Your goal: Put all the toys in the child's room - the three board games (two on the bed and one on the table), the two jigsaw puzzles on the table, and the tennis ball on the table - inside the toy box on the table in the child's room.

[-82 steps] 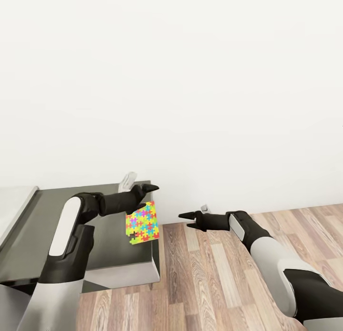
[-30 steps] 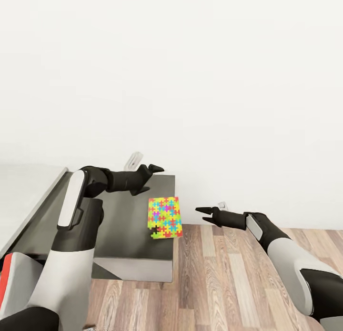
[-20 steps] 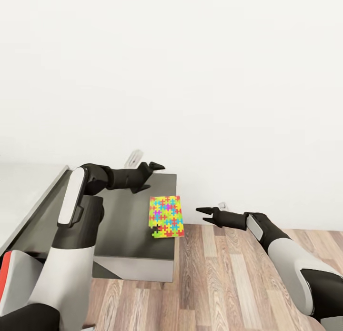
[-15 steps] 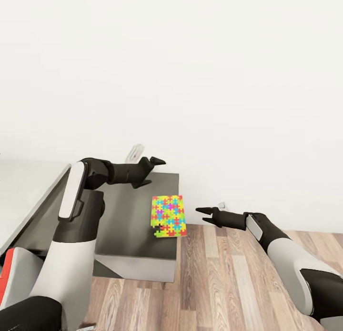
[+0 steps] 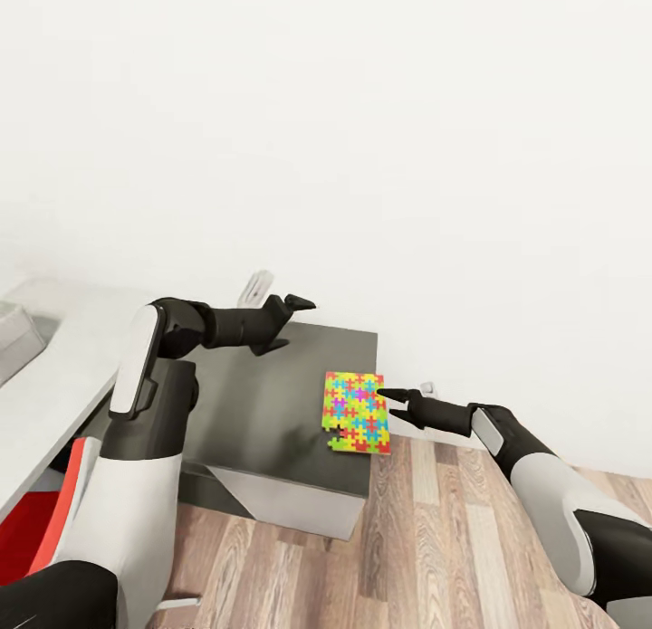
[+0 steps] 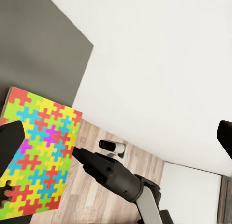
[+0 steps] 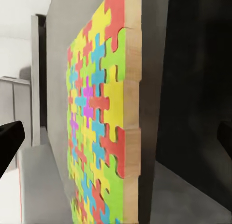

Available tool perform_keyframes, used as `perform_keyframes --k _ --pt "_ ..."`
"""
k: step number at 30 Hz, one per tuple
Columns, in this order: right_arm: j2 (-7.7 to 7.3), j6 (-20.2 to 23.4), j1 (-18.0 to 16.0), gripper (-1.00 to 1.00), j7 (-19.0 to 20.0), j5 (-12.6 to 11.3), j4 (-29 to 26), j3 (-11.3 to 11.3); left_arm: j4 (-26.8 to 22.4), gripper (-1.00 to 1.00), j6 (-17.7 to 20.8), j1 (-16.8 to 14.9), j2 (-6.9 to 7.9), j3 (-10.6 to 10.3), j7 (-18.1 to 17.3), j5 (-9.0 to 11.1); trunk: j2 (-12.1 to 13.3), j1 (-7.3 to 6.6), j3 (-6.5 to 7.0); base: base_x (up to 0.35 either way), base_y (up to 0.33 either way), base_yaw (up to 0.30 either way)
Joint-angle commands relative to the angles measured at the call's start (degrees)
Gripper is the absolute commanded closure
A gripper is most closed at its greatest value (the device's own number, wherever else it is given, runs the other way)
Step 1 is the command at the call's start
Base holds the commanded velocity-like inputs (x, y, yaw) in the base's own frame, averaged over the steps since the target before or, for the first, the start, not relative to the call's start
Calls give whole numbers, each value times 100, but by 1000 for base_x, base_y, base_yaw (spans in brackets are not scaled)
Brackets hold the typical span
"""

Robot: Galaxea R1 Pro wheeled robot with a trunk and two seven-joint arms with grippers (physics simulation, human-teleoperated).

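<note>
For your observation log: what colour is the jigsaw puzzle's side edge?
Pale wood tan on the jigsaw puzzle, clearest in the right wrist view.

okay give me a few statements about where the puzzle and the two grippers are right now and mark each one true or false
1. The jigsaw puzzle lies on the dark grey top, at its edge. True.
2. The left gripper holds the puzzle. False: it is open and empty, raised over the top.
3. The right gripper points at the puzzle's edge, jaws open. True.
4. The puzzle lies on the wood floor. False: it is on the top.
</note>
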Motion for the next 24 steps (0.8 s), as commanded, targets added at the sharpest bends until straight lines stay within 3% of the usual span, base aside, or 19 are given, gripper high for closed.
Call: perform_keyframes --k 1,9,22,23,24 --pt "1 32 -3 -100 5 -8 2 -17 -2 -100 24 -6 -3 6 59 47 -3 0 -4 0 0 93" --pt "3 40 -6 -100 -419 -30 320 -43 2 -100 21 3 -3 6 59 51 -3 0 -3 0 0 26" --pt "9 49 -3 -100 -492 -69 374 -50 5 -100 20 12 0 6 60 48 -3 0 6 0 0 57" --pt "8 49 -3 100 -492 -69 374 -50 6 -100 19 12 0 6 60 46 -3 0 6 0 0 34" --pt "7 46 -3 100 -493 -71 374 -50 6 -100 18 12 -1 6 59 45 -3 0 6 0 0 22"
